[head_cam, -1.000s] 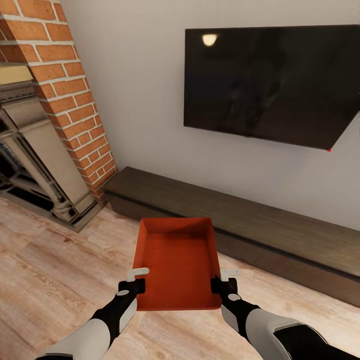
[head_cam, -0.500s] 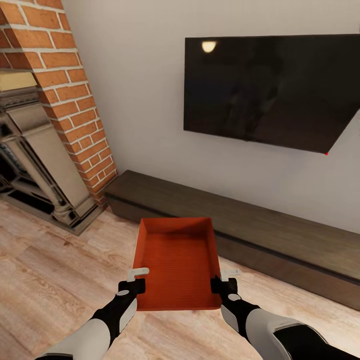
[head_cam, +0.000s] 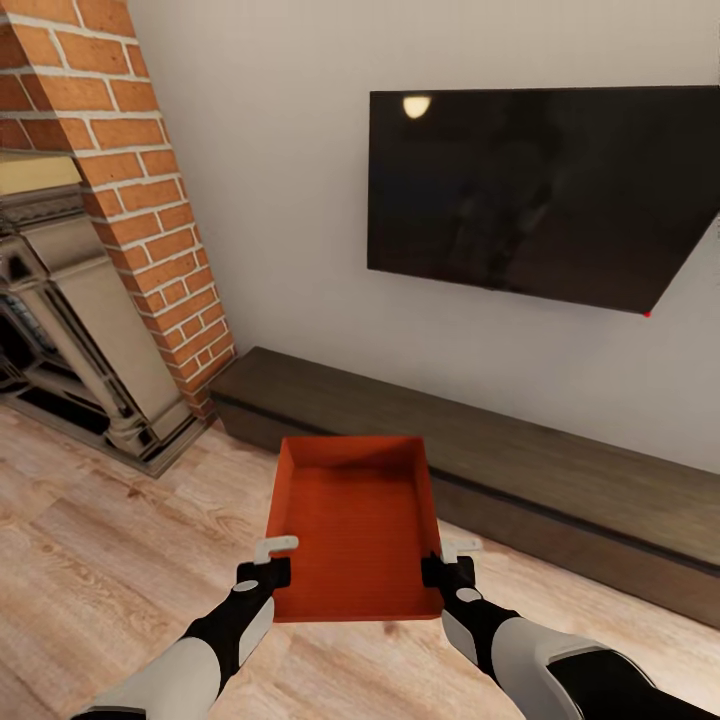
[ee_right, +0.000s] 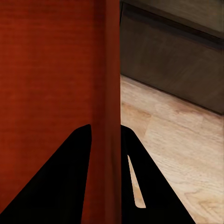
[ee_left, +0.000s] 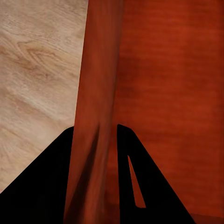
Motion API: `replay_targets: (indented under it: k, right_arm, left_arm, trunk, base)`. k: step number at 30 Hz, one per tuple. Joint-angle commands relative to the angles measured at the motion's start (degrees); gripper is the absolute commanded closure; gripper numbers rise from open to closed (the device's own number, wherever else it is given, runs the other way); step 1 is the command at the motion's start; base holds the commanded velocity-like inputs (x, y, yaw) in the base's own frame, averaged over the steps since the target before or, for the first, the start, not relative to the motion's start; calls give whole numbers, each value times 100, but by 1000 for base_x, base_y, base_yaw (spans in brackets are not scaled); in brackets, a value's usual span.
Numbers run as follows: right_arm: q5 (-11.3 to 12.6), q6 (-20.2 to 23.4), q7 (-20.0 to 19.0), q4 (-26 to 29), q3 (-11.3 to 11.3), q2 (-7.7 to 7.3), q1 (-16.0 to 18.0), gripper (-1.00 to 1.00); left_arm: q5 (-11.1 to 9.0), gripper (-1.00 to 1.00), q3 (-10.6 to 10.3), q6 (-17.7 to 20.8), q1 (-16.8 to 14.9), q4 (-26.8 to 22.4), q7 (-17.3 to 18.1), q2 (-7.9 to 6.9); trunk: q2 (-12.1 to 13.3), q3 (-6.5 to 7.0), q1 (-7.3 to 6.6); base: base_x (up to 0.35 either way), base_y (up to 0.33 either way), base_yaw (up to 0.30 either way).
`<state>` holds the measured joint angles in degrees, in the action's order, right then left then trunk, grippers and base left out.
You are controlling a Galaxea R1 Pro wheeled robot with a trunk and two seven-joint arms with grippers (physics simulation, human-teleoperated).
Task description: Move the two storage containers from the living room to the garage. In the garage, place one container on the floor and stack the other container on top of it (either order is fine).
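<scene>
I hold one red-orange storage container [head_cam: 352, 525] level in front of me, above the living room's light wood-plank floor [head_cam: 90, 560]. My left gripper [head_cam: 268, 560] is shut on its left side wall [ee_left: 95, 107]. My right gripper [head_cam: 450, 562] is shut on its right side wall [ee_right: 111, 93]. In both wrist views a black finger sits on each side of the thin wall. The container is open on top with nothing inside.
A long low dark wood bench [head_cam: 480, 470] runs along the cream wall just ahead. A black TV [head_cam: 540, 190] hangs above it. The red-brick fireplace [head_cam: 110, 230] with its grey surround [head_cam: 70, 340] stands at the left.
The whole picture has slid downward, so the camera has tilted or risen slightly. The container and both grippers keep the same place in view, grip unchanged.
</scene>
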<state>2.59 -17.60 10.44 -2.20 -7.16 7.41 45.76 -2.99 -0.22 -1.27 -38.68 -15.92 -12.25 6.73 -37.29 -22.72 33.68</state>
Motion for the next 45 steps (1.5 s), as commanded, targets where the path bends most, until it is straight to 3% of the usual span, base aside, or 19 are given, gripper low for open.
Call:
replay_targets:
  k: [1, 45]
  right_arm:
    - [-180, -42, -42, 36, 251, 6, 12, 100]
    - [-180, -42, -42, 36, 251, 6, 12, 100]
  left_arm:
    - [-38, 100, 30, -13, 1, 19, -128, -58]
    - [-52, 100, 38, -13, 1, 25, -128, -70]
  trunk:
    - [-6, 2, 1]
    - [-6, 392, 1]
  base:
    - [0, 0, 0]
    - [0, 0, 0]
